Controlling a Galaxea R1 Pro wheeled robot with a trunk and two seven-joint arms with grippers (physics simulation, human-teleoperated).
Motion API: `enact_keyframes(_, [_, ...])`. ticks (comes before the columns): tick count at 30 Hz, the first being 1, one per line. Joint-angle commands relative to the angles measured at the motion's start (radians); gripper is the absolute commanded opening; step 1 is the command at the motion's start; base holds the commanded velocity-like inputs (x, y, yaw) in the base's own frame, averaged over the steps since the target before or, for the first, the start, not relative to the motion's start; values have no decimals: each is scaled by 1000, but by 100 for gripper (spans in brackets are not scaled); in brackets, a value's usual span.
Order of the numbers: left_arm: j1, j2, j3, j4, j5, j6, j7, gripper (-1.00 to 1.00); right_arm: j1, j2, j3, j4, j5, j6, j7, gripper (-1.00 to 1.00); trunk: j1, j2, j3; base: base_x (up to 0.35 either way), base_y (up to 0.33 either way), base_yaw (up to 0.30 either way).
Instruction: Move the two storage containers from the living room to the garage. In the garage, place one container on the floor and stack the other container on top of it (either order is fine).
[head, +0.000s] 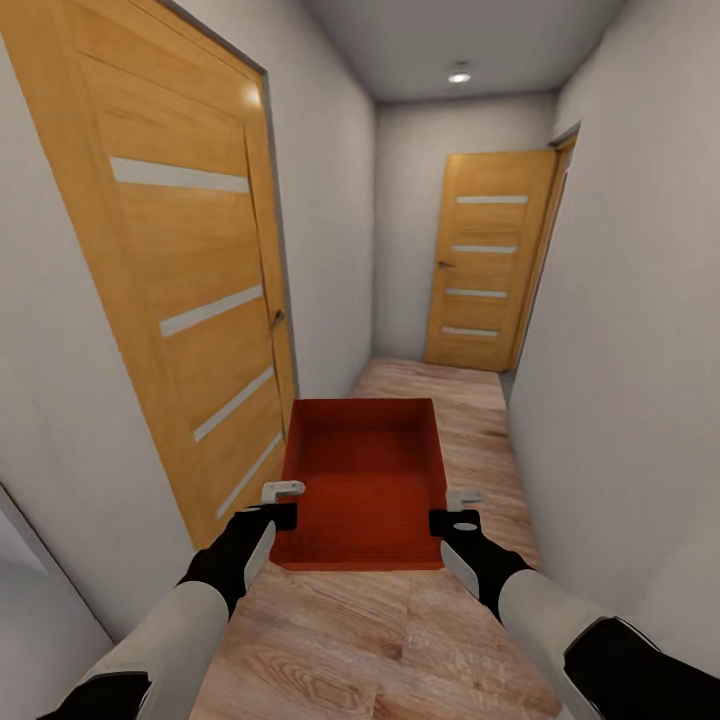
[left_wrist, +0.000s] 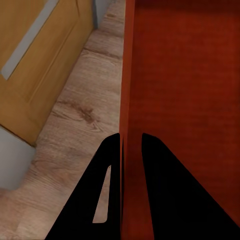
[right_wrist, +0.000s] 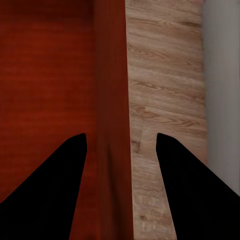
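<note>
One orange-red storage container (head: 365, 480) hangs open-topped in front of me over the light wood planks of a narrow hallway. My left gripper (head: 285, 503) is shut on its left wall; in the left wrist view the fingers (left_wrist: 131, 135) pinch the thin wall of the container (left_wrist: 185, 75). My right gripper (head: 460, 508) straddles the right wall. In the right wrist view its fingers (right_wrist: 120, 135) stand wide apart, with gaps on both sides of the container wall (right_wrist: 112, 100). The garage is out of view.
A wooden door (head: 190, 300) with pale strips stands close on the left. A second such door (head: 490, 260) stands open at the far end. Grey walls (head: 620, 350) hem the corridor. The plank floor (head: 400, 620) runs straight ahead.
</note>
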Motion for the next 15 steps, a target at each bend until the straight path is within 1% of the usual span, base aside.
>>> enact_keyframes(1, [-2,-13,13,-3,15,5,1,-100,0,0,8,1,0,6,-12,-100,1,-2,-2,322,0,0])
enact_keyframes(10, [-2,-12,13,-3,15,5,1,-100,0,-2,7,1,0,6,-12,-100,1,-2,-2,322,0,-9])
enact_keyframes(15, [-2,-12,13,-3,15,5,1,-100,0,0,8,1,0,6,-12,-100,1,-2,-2,322,0,-204])
